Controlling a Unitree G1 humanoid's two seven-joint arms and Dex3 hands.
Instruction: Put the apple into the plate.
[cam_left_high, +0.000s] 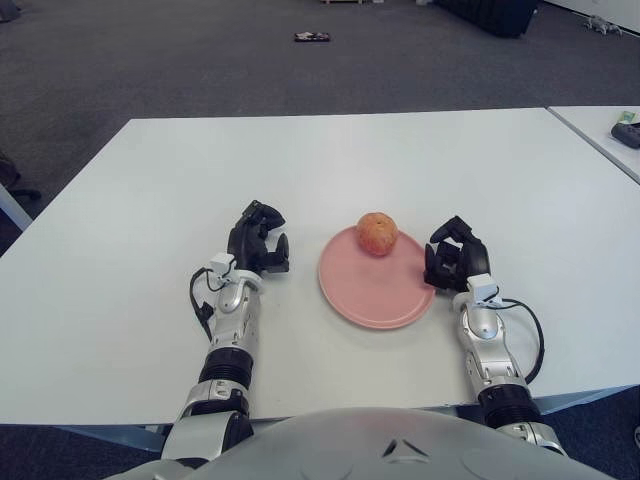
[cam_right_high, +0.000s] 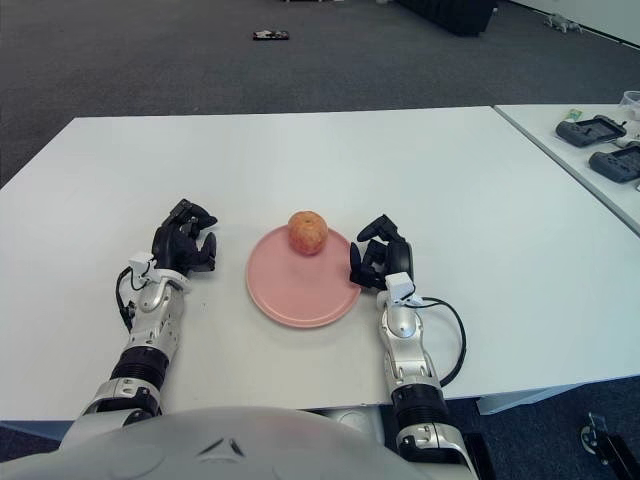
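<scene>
Nearest the robot's body, both forearms reach forward over the white table (cam_left_high: 120, 300), one on each side of the pink plate (cam_left_high: 375, 295). The left hand (cam_left_high: 257, 240) shows well to the left of the plate with its fingers loosely curled and holding nothing. The right hand (cam_left_high: 454, 256) sits just beside the plate's right rim, its fingers also curled in and empty; whether it touches the rim cannot be told. Farther out, the apple (cam_left_high: 377, 233) stands upright on the far part of the plate, near its far rim, apart from both hands, so the placing looks done. The risk from here lies with the right hand: being so close to the rim, a careless pull-back could nudge the plate and set the apple, perched near the edge, rolling off onto the table
</scene>
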